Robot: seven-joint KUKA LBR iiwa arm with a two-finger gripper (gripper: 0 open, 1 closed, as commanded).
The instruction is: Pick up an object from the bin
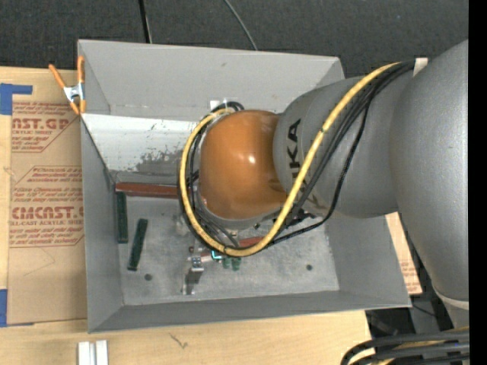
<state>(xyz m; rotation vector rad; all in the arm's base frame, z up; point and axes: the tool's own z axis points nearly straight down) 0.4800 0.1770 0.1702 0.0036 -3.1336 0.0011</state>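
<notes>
My gripper point(192, 272) pokes out from under the arm's orange cover, low over the bin floor near the front middle. Most of it is hidden by the cover. To its left a dark green bar point(137, 243) lies slanted on the floor, apart from the gripper. A second dark green bar point(121, 217) lies upright along the left wall. A red-brown stick point(148, 191) lies across the floor behind them, and its right end runs under the cover.
The arm and its cover hide the middle and right of the bin floor. Bare floor shows along the front and at the front right corner. The bin's walls slope up steeply on all sides.
</notes>
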